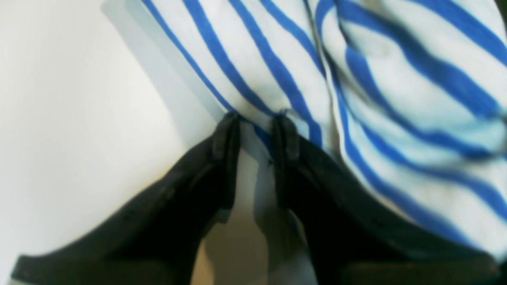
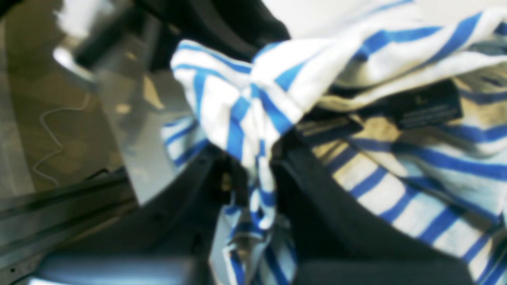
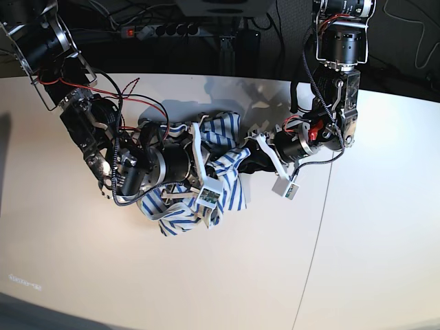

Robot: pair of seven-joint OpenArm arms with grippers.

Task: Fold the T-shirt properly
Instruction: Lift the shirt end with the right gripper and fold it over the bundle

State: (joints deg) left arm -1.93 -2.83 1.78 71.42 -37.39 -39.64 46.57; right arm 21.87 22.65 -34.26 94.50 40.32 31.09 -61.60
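Pinching the bunched white blue-striped cloth T-shirt (image 3: 206, 168) with one claw, left gripper (image 1: 255, 118) yet to close on an edge, right gripper (image 2: 249, 158) on a wad, we should lift apart, spreading it flat over the white table (image 3: 82, 261).

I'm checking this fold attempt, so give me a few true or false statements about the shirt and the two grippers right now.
1. The T-shirt lies flat and spread out on the table. False: it is bunched in a heap between the arms.
2. The right gripper is shut on striped cloth. True.
3. The left gripper hangs open, well clear of the shirt. False: it is part open right at a cloth edge.
4. A dark neck label shows in the right wrist view. True.
5. The stripes are red. False: they are blue.
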